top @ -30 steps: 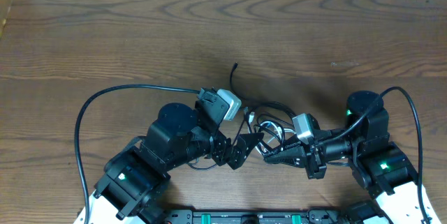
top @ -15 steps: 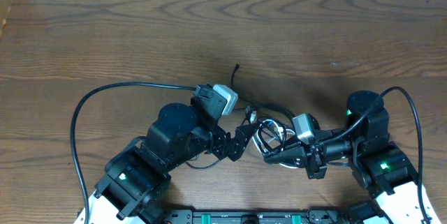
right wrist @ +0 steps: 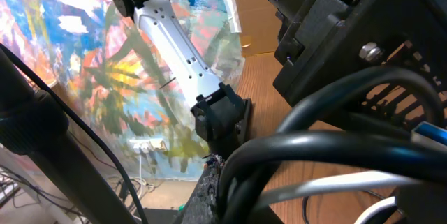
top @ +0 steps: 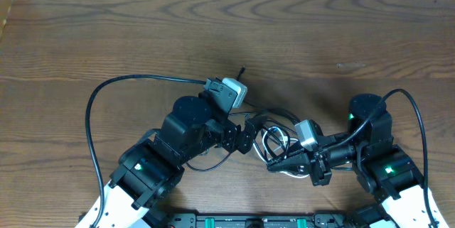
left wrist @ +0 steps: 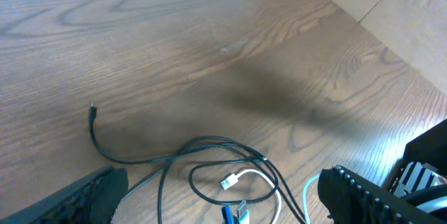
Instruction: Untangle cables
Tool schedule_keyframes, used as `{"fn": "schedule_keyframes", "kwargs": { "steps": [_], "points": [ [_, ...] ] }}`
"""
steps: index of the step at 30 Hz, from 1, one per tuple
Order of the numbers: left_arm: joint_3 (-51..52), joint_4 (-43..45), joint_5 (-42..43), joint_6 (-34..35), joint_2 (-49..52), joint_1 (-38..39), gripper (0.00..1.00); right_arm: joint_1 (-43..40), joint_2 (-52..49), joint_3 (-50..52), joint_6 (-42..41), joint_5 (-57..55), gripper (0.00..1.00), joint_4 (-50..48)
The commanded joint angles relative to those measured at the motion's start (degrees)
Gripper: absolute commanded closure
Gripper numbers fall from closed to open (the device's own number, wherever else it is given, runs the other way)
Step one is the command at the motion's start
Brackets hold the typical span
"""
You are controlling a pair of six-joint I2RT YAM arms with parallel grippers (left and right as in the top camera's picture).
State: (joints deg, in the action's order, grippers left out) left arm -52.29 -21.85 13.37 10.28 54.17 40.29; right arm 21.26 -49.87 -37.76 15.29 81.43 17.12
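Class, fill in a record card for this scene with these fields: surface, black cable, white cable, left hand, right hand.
surface: brown wooden table
black cable: loose loops, one plug end lying free on the wood
white cable: plug end lies within a black loop
left hand: open, fingers wide apart, held well above the table
right hand: at the tangle's near edge; shut
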Motion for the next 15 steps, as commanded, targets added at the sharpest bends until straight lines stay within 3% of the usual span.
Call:
{"fn": "schedule_keyframes", "kwargs": {
  "steps": [1, 15],
  "points": [
    [-0.2, 1.0, 0.9, 0.0, -0.2, -0.1, 0.08, 0.5, 0.0, 0.1, 1.1, 0.8, 0.99, 0.0],
    [-0.2, 1.5, 10.4, 0.0, -0.4, -0.1, 0.09, 0.5, 0.0, 0.1, 1.0, -1.8, 0.99, 0.1]
  ]
}}
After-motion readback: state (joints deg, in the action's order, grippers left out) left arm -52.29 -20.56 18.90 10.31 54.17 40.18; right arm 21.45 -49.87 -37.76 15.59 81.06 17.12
